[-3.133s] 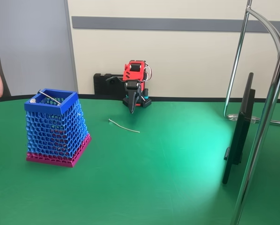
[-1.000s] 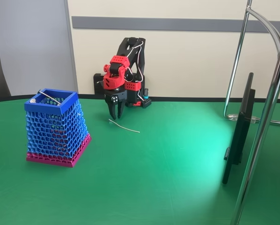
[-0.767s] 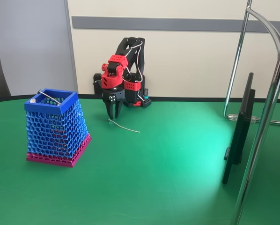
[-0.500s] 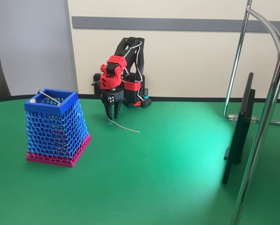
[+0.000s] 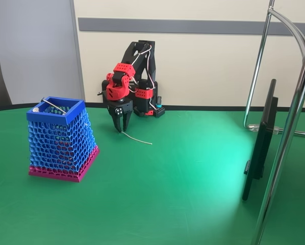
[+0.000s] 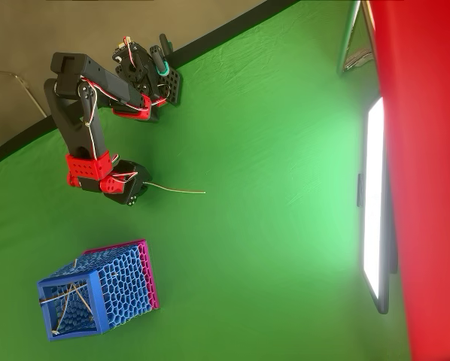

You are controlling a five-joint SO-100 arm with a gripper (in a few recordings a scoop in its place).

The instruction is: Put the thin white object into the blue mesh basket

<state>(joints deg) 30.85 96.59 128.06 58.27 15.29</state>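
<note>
We see the red and black arm folded forward from its base by the wall, elbow high, with the hand (image 5: 121, 126) pointing down at the far-left end of the thin white object (image 5: 137, 139). Its two dark fingers stand slightly apart, tips just over the green surface (image 5: 183, 194); we cannot tell whether they touch the wire. From overhead, the hand (image 6: 138, 193) sits at one end of the thin white object (image 6: 177, 189), which lies flat, slender and gently curved. The blue mesh basket (image 5: 60, 138) stands well apart from it, a tapered square of honeycomb lattice with a solid blue rim and a magenta base. A thin pale wire (image 5: 52, 105) rests across its open top.
</note>
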